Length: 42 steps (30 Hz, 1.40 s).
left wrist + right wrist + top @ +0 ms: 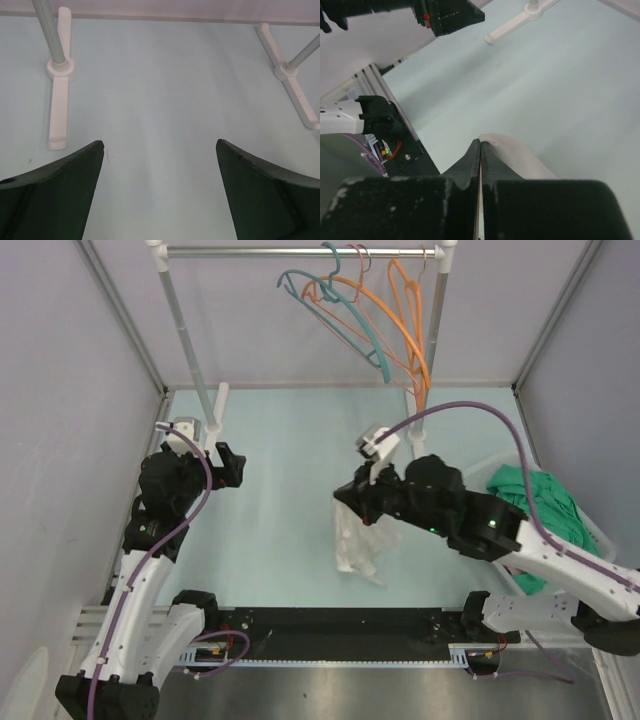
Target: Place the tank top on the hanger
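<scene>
The white tank top [360, 540] hangs limp from my right gripper [350, 502] over the middle of the table, its lower end bunched on the surface. In the right wrist view the jaws [480, 142] are pressed together on a fold of the white fabric [515, 156]. My left gripper [232, 465] is open and empty at the left, near the rack's left foot; its fingers [65, 190] stand wide apart over bare table. A thin pale pink hanger [359, 260] hangs on the rail among the others, and its outline is hard to tell apart from them.
A garment rack's rail [240, 251] spans the back, carrying a teal hanger [350, 320] and orange hangers [405, 325]. Its white feet [59, 100] [295, 95] rest on the table. A green garment [540, 505] lies in a clear bin at the right.
</scene>
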### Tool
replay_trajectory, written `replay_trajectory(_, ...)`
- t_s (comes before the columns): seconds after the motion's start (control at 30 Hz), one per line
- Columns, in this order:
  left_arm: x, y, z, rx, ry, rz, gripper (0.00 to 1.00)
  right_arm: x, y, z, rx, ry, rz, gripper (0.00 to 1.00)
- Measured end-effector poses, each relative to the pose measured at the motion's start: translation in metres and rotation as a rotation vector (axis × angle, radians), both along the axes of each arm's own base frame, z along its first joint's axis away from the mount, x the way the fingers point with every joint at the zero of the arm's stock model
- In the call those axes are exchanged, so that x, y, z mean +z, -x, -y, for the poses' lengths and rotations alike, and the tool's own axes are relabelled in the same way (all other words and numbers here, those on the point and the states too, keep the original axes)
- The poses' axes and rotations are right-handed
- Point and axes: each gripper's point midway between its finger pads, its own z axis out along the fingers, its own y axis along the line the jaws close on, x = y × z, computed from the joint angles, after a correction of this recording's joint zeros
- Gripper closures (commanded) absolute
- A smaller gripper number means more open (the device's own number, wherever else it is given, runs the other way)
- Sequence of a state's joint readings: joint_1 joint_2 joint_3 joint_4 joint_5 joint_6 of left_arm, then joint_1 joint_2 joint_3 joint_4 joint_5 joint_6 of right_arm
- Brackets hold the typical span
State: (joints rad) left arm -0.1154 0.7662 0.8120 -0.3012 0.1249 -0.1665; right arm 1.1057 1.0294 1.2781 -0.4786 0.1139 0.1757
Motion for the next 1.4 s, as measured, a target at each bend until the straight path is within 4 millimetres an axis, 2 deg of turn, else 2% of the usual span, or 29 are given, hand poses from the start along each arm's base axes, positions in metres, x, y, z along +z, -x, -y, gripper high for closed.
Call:
replay_trajectory(0.1,-0.001,-0.001,-0.001,0.002,-0.004,-0.002,0.01,-0.015,-0.006,-0.027,0.008,0.059,0.003,1.00)
replay_trajectory(0.2,-0.002,-0.001,-0.002,0.007,-0.012,-0.003,0.01,-0.017,-0.017,-0.040,-0.020,0.077,0.015,1.00)
replay_trajectory(0.3,-0.002,-0.002,-0.004,0.018,-0.016,-0.004,0.01,-0.013,-0.031,-0.040,-0.071,0.069,0.029,1.00)
replay_trajectory(0.4,-0.005,-0.004,-0.004,0.022,-0.019,-0.014,0.01,-0.012,-0.053,-0.029,-0.160,0.055,0.022,1.00)
replay_trajectory(0.43,-0.006,-0.004,-0.004,0.020,-0.019,-0.017,0.02,-0.013,-0.064,-0.022,-0.201,0.049,0.013,0.90)
replay_trajectory(0.5,-0.008,-0.005,-0.003,0.013,-0.018,-0.024,0.02,-0.023,-0.084,-0.009,-0.275,0.042,-0.010,0.57)
replay_trajectory(0.53,-0.009,-0.005,-0.002,0.011,-0.018,-0.027,0.02,-0.031,-0.091,-0.004,-0.302,0.045,-0.027,0.16)
replay_trajectory(0.57,-0.010,-0.005,-0.002,0.010,-0.018,-0.030,0.03,-0.042,-0.100,0.003,-0.329,0.058,-0.047,0.05)
replay_trajectory(0.6,-0.010,-0.006,-0.002,0.010,-0.019,-0.033,0.03,-0.054,-0.106,0.007,-0.346,0.075,-0.072,0.00)
replay_trajectory(0.7,-0.013,-0.007,-0.001,0.004,-0.024,-0.041,0.03,-0.088,-0.119,0.015,-0.364,0.149,-0.135,0.00)
replay_trajectory(0.77,-0.014,-0.007,0.001,-0.001,-0.029,-0.042,0.03,-0.100,-0.118,0.015,-0.347,0.182,-0.155,0.00)
replay_trajectory(0.9,-0.013,-0.005,0.006,-0.017,-0.032,-0.039,0.04,-0.099,-0.107,0.021,-0.307,0.202,-0.150,0.00)
replay_trajectory(1.17,-0.013,-0.003,0.015,-0.067,-0.038,-0.036,0.03,-0.047,-0.080,0.056,-0.310,0.167,-0.095,0.05)
replay_trajectory(1.2,-0.013,-0.002,0.018,-0.079,-0.035,-0.036,0.03,-0.036,-0.078,0.059,-0.314,0.159,-0.085,0.05)
replay_trajectory(1.3,-0.013,0.000,0.023,-0.109,-0.026,-0.036,0.03,-0.002,-0.073,0.068,-0.314,0.134,-0.038,0.16)
replay_trajectory(1.4,-0.012,0.001,0.026,-0.125,-0.022,-0.035,0.02,0.042,-0.075,0.081,-0.338,0.092,0.029,0.25)
